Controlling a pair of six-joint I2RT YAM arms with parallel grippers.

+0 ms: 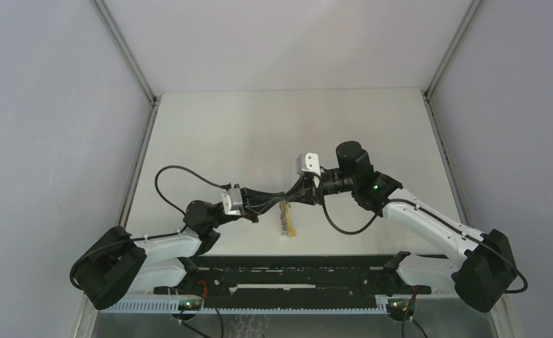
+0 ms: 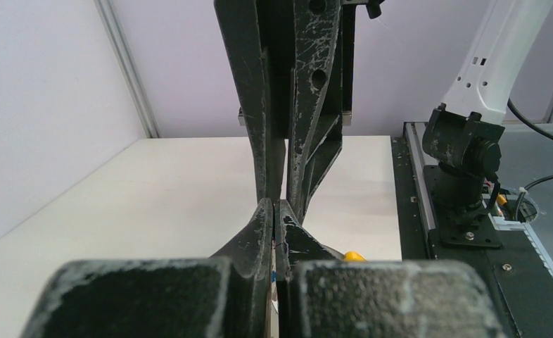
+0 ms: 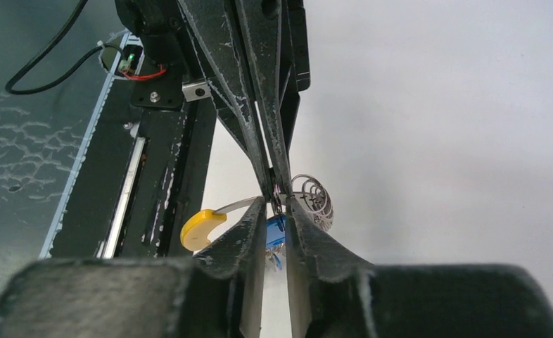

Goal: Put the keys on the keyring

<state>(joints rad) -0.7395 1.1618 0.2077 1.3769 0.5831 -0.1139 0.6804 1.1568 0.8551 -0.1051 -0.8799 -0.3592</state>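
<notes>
Both grippers meet tip to tip above the table's near middle. My left gripper (image 1: 282, 199) is shut on the keyring (image 1: 285, 220), which hangs below it. In the right wrist view the keyring shows as a grey coiled loop (image 3: 314, 196) with a yellow curved section (image 3: 199, 229). The left fingers (image 3: 259, 105) come in from the side to pinch it. My right gripper (image 3: 276, 202) is closing on a blue-headed key (image 3: 276, 231), held right against the ring. In the left wrist view my left gripper (image 2: 278, 208) is closed, and only a bit of the yellow section (image 2: 353, 255) shows. Other keys hang bunched and cannot be told apart.
The white table (image 1: 259, 134) lies between grey side walls. A black rail (image 1: 288, 271) with both arm bases runs along the near edge. The right arm's base (image 2: 463, 162) stands on the rail.
</notes>
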